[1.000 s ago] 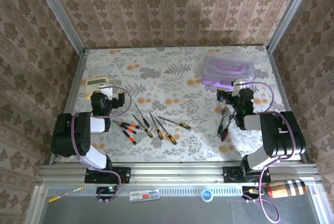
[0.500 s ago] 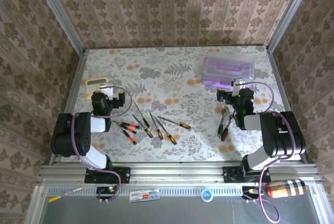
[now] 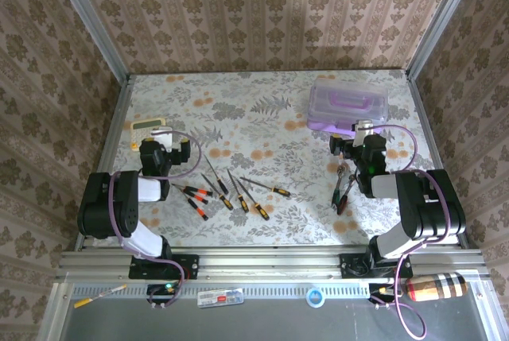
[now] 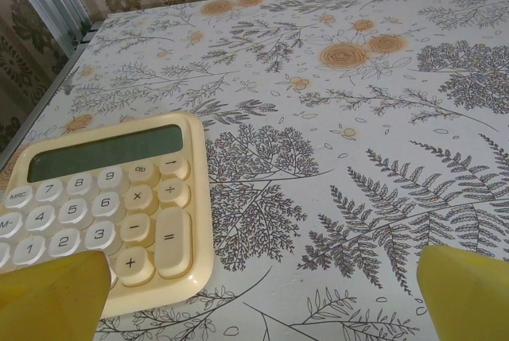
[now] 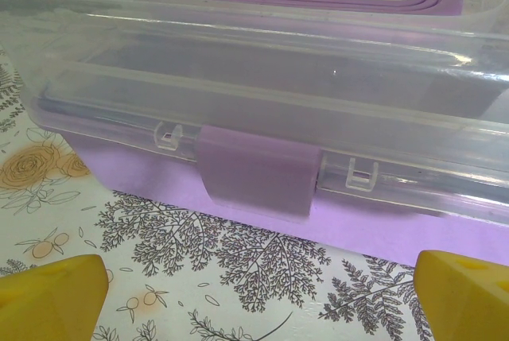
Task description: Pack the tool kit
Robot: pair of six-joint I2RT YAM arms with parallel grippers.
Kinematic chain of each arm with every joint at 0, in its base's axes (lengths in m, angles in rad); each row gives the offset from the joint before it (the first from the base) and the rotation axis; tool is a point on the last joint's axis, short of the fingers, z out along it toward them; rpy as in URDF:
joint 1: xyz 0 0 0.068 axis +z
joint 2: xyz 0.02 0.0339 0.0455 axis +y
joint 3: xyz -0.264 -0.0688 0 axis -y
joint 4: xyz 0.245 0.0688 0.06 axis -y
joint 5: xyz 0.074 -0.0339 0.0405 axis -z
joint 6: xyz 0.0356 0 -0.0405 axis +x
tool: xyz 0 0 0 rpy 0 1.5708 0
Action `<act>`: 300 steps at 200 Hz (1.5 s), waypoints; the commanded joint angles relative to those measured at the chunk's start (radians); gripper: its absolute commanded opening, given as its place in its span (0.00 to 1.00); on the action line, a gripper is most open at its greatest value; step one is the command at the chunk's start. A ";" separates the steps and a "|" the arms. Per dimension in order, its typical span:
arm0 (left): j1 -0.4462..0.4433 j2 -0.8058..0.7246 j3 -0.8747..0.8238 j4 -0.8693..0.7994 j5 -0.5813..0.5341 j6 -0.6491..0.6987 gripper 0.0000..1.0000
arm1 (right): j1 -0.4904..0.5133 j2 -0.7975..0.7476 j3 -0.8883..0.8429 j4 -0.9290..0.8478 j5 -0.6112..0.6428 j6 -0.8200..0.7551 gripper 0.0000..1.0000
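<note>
The purple tool kit box point(image 3: 348, 106) stands shut at the back right of the table, its clear lid down and its purple latch point(image 5: 259, 169) facing my right gripper point(image 5: 258, 293). That gripper point(image 3: 359, 136) is open and empty just in front of the box. Several black-orange screwdrivers point(image 3: 227, 190) lie loose at the table's front middle. A green-handled tool and a dark red-handled one lie at the front right, beside the right arm. My left gripper point(image 3: 159, 149) is open and empty point(image 4: 262, 297) over bare table, left of the screwdrivers.
A yellow calculator point(image 4: 103, 210) lies at the left, right in front of the left gripper, and shows as a pale slab point(image 3: 148, 125) from above. Metal rails point(image 3: 119, 130) and patterned walls bound the table on three sides.
</note>
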 commanded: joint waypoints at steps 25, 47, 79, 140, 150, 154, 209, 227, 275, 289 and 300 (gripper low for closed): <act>-0.007 -0.008 0.011 0.007 -0.011 -0.001 1.00 | 0.004 -0.012 -0.008 0.007 0.020 0.000 1.00; -0.007 -0.008 0.011 0.009 -0.012 0.000 1.00 | 0.004 -0.012 -0.009 0.007 0.019 0.001 1.00; -0.008 -0.008 0.011 0.009 -0.012 -0.001 1.00 | 0.004 -0.012 -0.007 0.007 0.017 0.001 1.00; 0.001 -0.008 0.015 0.004 -0.031 -0.019 1.00 | 0.004 -0.012 -0.009 0.009 0.018 0.001 1.00; 0.001 -0.008 0.015 0.005 -0.030 -0.018 1.00 | 0.003 -0.013 -0.010 0.010 0.017 0.001 1.00; 0.001 -0.008 0.015 0.004 -0.031 -0.018 1.00 | 0.003 -0.014 -0.009 0.009 0.017 0.001 1.00; 0.001 -0.008 0.014 0.004 -0.031 -0.018 1.00 | 0.001 -0.012 -0.009 0.007 0.014 0.002 1.00; 0.002 -0.008 0.014 0.004 -0.032 -0.019 1.00 | -0.006 -0.010 -0.002 0.001 0.015 0.013 1.00; 0.002 -0.017 -0.066 0.146 -0.188 -0.077 1.00 | -0.006 -0.010 -0.001 -0.004 0.036 0.018 1.00; 0.002 -0.069 -0.075 0.112 -0.198 -0.088 1.00 | 0.006 -0.014 0.007 -0.021 0.075 0.016 1.00; -0.003 -0.124 -0.063 0.054 -0.206 -0.074 1.00 | 0.010 -0.026 0.016 -0.044 0.089 0.018 1.00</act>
